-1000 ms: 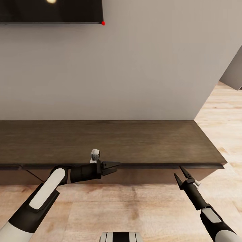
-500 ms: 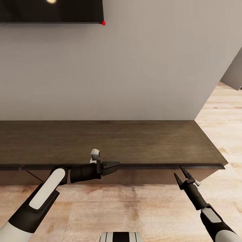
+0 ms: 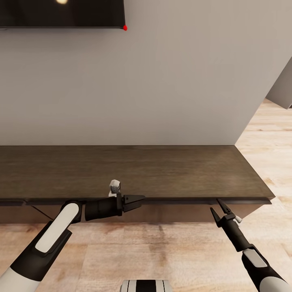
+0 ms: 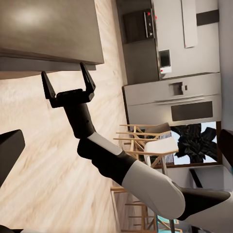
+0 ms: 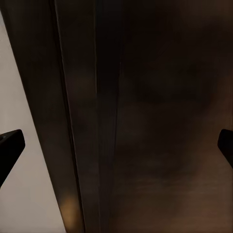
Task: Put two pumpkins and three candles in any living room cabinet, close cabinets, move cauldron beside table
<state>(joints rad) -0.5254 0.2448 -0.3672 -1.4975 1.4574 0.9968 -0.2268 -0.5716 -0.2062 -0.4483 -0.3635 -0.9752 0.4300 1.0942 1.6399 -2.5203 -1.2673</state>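
Nearest, at six o'clock in the head view, a white part of the robot's base (image 3: 146, 285) is cut off by the frame edge. At seven o'clock the left gripper (image 3: 140, 199) points sideways beneath the cabinet's front lip, jaws spread wide, holding nothing. At four o'clock the right gripper (image 3: 219, 211) reaches toward the same lip, jaws spread wide and empty; the left wrist view confirms the right gripper (image 4: 68, 81) open. The cabinet (image 3: 134, 170) spans nine to three o'clock, fronts mostly hidden under its top, contents unseen. At eleven o'clock, a dark screen (image 3: 61, 14) is cropped.
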